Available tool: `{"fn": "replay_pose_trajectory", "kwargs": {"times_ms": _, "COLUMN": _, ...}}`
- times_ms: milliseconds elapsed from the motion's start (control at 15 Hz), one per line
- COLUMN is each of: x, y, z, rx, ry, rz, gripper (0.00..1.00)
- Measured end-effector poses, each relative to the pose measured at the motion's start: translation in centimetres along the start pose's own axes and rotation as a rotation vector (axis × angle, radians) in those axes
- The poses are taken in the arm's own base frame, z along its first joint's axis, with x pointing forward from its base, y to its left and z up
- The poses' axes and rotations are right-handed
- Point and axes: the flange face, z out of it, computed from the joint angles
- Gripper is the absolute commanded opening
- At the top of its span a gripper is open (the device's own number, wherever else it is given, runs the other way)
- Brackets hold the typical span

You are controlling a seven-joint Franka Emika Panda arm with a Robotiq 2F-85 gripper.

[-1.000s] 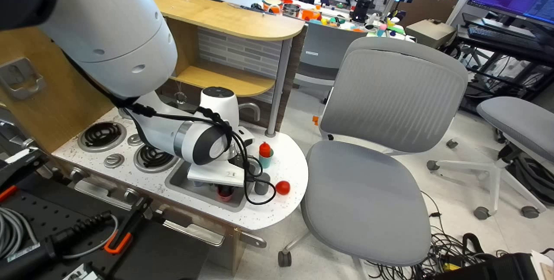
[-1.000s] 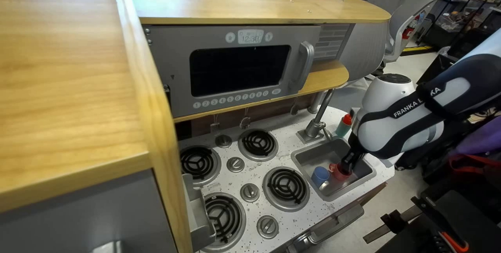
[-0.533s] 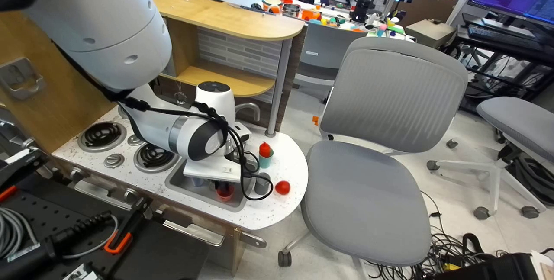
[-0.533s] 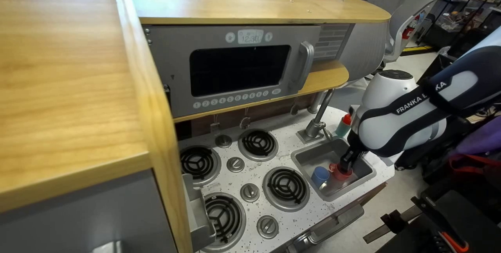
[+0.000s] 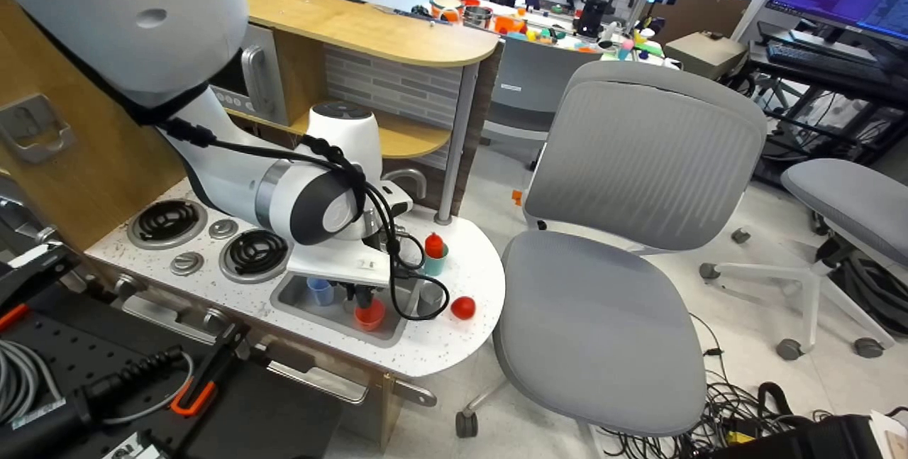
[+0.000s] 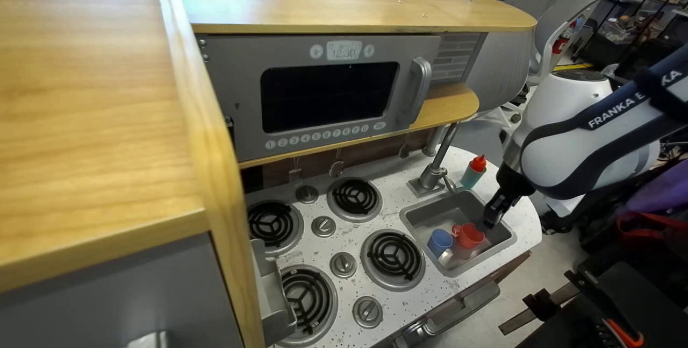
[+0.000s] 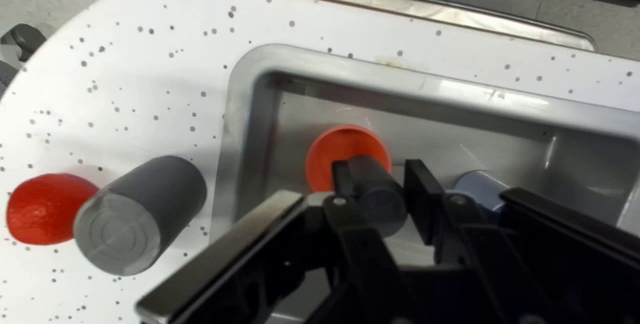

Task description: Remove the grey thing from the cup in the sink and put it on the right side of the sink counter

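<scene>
My gripper [image 7: 378,176] is shut on a small dark grey cylinder [image 7: 377,190], the grey thing. In an exterior view, the gripper [image 5: 357,291] and the cylinder [image 5: 364,297] are just above the red cup [image 5: 369,315]. In the wrist view the cylinder's far end overlaps the opening of the red cup [image 7: 321,156]. In an exterior view, the red cup [image 6: 471,236] stands in the sink [image 6: 413,225] and the gripper [image 6: 490,219] is raised beside its rim. The rounded counter end [image 7: 150,58] is right of the sink in an exterior view [image 5: 477,260].
A larger grey cylinder [image 7: 145,214] stands on the counter near the sink edge, beside a red ball-like object [image 7: 47,209]. A teal cup with a red object [image 5: 435,260] stands behind them. A blue cup [image 6: 440,241] is in the sink. The faucet [image 6: 431,177] rises behind.
My gripper has risen from inside the red cup to above it, with the grey cylinder in its jaws. The red cup has stayed in the sink, and its inside now shows.
</scene>
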Motion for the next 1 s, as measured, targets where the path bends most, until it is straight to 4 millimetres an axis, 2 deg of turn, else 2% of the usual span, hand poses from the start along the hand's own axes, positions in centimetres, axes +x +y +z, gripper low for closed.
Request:
{"fn": "replay_pose_trajectory", "kwargs": {"times_ms": 200, "x": -1.6, "y": 1.3, "z": -2.1, "rx": -0.006, "ry": 0.006, "rz": 0.037, "gripper": 0.08}}
{"fn": "replay_pose_trajectory", "kwargs": {"times_ms": 400, "x": -3.4, "y": 3.8, "z": -3.7, "rx": -0.02, "ry": 0.01, "rz": 0.101, "gripper": 0.08}}
{"fn": "replay_pose_trajectory", "kwargs": {"times_ms": 733, "x": -6.6, "y": 8.8, "z": -5.2, "rx": -0.058, "ry": 0.013, "rz": 0.209, "gripper": 0.08}}
{"fn": "replay_pose_trajectory", "kwargs": {"times_ms": 1000, "x": -8.3, "y": 11.7, "z": -5.7, "rx": -0.066, "ry": 0.005, "rz": 0.293, "gripper": 0.08}}
